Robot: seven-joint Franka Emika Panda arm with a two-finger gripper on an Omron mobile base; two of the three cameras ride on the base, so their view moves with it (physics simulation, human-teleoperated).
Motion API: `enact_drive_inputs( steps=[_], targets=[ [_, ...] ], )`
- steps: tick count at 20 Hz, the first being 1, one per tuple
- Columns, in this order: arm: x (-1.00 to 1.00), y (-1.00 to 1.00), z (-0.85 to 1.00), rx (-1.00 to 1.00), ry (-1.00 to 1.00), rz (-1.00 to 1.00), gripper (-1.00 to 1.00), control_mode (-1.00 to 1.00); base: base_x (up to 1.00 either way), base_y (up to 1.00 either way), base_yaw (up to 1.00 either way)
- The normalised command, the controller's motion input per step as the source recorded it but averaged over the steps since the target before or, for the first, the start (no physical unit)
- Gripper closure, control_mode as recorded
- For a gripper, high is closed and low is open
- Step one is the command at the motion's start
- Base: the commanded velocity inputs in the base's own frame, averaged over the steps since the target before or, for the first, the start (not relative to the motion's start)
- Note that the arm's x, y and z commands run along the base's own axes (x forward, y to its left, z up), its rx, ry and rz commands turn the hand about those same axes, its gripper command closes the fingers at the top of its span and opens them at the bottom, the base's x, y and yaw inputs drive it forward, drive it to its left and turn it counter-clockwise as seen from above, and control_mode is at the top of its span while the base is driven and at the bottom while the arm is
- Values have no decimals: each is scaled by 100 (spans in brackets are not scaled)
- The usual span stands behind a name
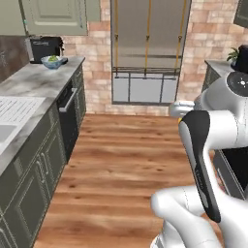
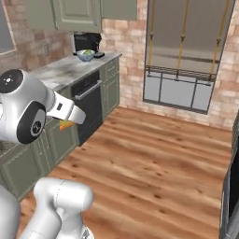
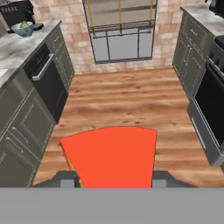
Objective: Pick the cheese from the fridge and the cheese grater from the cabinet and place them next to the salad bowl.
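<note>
In the hand view my gripper (image 3: 111, 177) is shut on the cheese (image 3: 111, 156), whose broad red-orange side sits between the two fingers (image 3: 65, 178). Seen from the right base view, an orange tip of the cheese (image 2: 66, 124) pokes out under the white hand (image 2: 65, 111), above the wooden floor. The salad bowl (image 1: 52, 61) (image 2: 86, 55) (image 3: 22, 29), pale blue with green leaves, stands at the far end of the left marble counter (image 1: 34, 85), well away from the gripper. Above it hangs the olive-beige cabinet (image 1: 53, 17) (image 2: 77, 14), doors closed. The cheese grater and the fridge are out of view.
A black coffee machine (image 1: 46, 48) stands behind the bowl. A black dishwasher front (image 1: 68, 118) sits in the left counter, and a sink (image 1: 9, 121) lies nearer. A dark oven (image 3: 210, 109) and counter line the right side. A shuttered window (image 1: 147, 53) closes the far wall. Wooden floor (image 1: 131, 160) runs between.
</note>
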Motion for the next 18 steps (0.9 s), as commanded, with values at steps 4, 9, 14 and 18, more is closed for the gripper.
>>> enact_drive_inputs(
  steps=[4, 9, 14, 18],
  targets=[
    [0, 0, 0, 0, 0, 0, 100, 100, 92, 0, 12],
    [0, 0, 0, 0, 0, 0, 100, 100, 92, 0, 11],
    [0, 0, 0, 0, 0, 0, 100, 100, 91, 0, 11],
    [0, 0, 0, 0, 0, 0, 100, 100, 90, 0, 8]
  ],
)
